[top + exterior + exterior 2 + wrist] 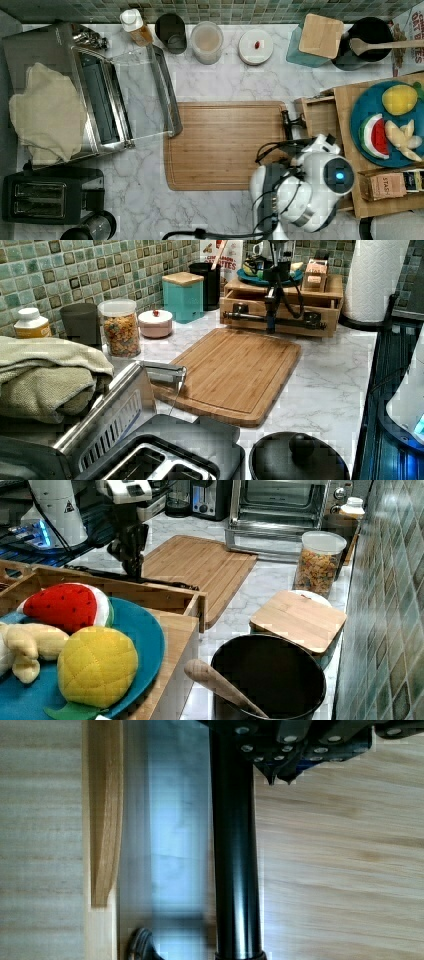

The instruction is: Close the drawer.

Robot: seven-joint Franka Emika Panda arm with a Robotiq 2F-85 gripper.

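The gripper [280,770] sits closest to the wrist camera, its two pointed fingertips drawn together with nothing between them. They lie just beside the black handle [235,845], on the side facing the cutting board rather than the drawer's side. I cannot tell whether they touch the bar.

Reading the top view from its left: a toaster oven [100,95] stands with its glass door dropped open and a beige towel [47,112] lying on top, and a black toaster [40,195] sits below it. The bamboo cutting board [225,145] lies flat on the marble bench [235,85] in the middle. Past the board's right edge is the drawer [320,117], pulled partly out of the wooden box [345,100] that carries a blue plate [365,107] of toy fruit. Its handle faces the board.

The white arm [310,190] enters from the top view's lower right and bends over the drawer's front. In the left view the gripper [271,315] hangs straight down, its tip level with the handle [300,320] across the drawer front [290,305]. In the right view the gripper [132,562] points down at the bar [165,584], just outside the drawer's raised rim [125,594].
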